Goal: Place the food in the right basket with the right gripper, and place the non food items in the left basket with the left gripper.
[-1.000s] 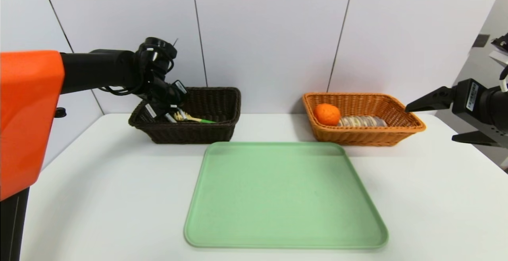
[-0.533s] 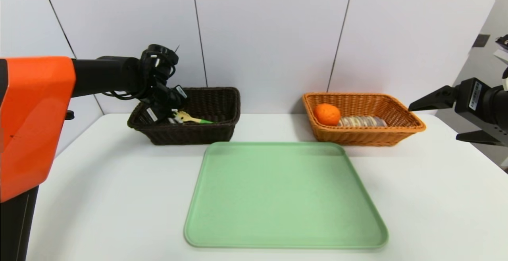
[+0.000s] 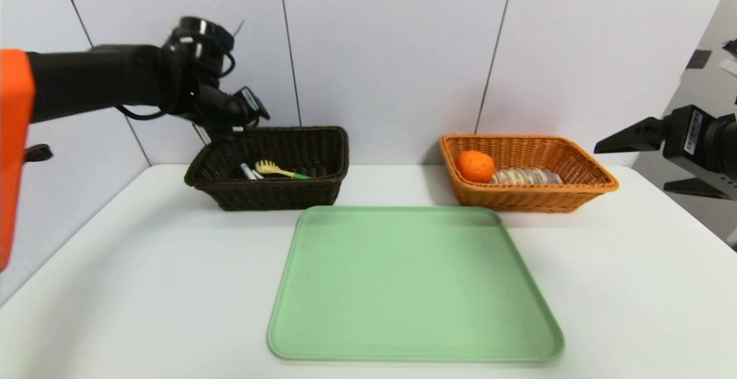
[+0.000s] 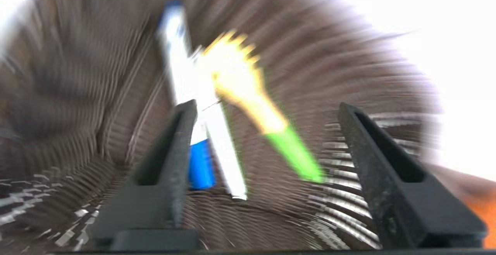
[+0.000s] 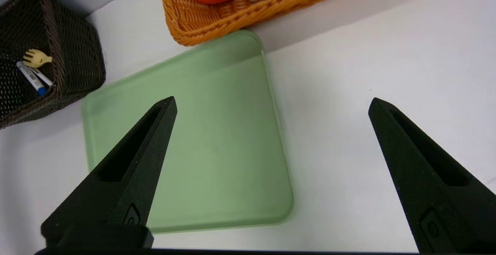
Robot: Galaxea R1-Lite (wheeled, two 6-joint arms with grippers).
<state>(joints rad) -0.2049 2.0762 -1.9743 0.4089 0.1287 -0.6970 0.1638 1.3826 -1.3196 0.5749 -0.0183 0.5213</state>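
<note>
The black left gripper (image 4: 267, 107), jaws apart above the dark brown woven basket (image 3: 276, 196) holding the white blue-capped marker (image 4: 200, 166), white pen (image 4: 226, 150) and yellow green-handled pasta spoon (image 4: 267, 115), could tip it by snagging its rim while withdrawing.

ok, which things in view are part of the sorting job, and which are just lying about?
Part of the job:
- orange fruit, striped roll, orange-tan basket
- marker, thin pen, pasta spoon, dark basket
- left gripper, above the dark basket; right gripper, off to the right

Just there:
- green tray
- white table
</note>
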